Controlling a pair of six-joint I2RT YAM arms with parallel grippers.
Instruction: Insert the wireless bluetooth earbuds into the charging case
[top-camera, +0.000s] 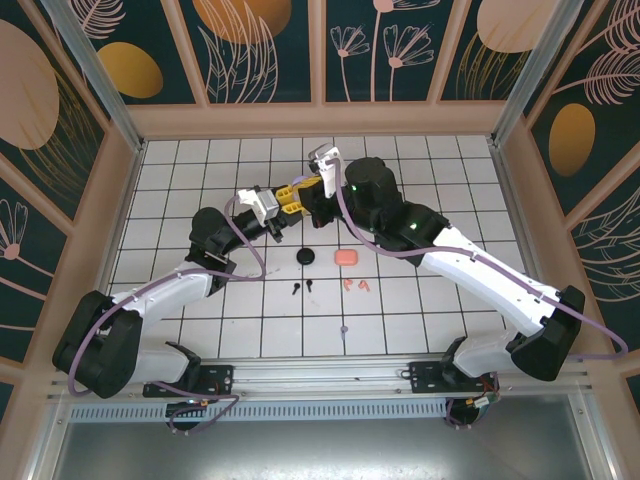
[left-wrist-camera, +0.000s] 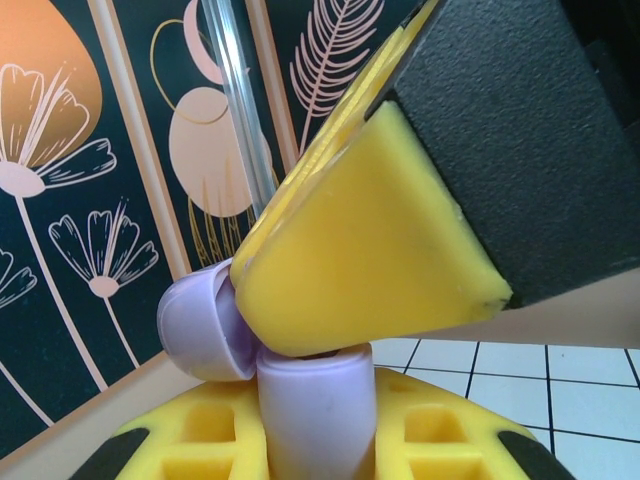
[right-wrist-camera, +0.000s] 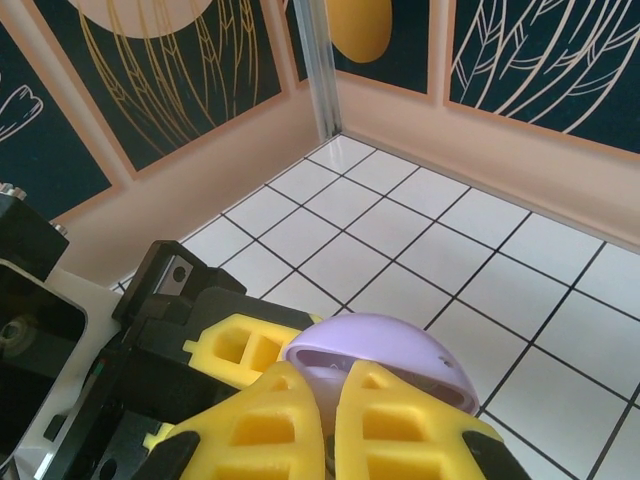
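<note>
- The left gripper (top-camera: 287, 199) is closed on the lilac charging case (left-wrist-camera: 315, 410) and holds it up above the far middle of the table (top-camera: 200, 170). The lid (left-wrist-camera: 195, 325) of the case stands open to one side.
- The right gripper (right-wrist-camera: 330, 425) has its jaws closed together, and its tips sit right at the open mouth of this case. It cannot be seen whether an earbud is between the pads.
- If an earbud is there, it may meet its socket tilted or with the stem turned wrong. Pushing would then probably jam it, or make it spring out and fall.
- The push comes mostly from the side, while the case is gripped only at its sides. The case may therefore slide or turn between the left fingers, and the mouth would go off line.
- The open lid is just beside the right fingertips, so a small sideways move could press it shut or strain the hinge.
- One lilac earbud (top-camera: 343, 328) lies alone on the table, nearer the arm bases. The black earbuds (top-camera: 296, 289) and salmon-pink earbuds (top-camera: 347, 285) lie near the black case (top-camera: 306, 257) and the salmon-pink case (top-camera: 345, 257). They look very light, so a dropped piece or a low arm could scatter them.
</note>
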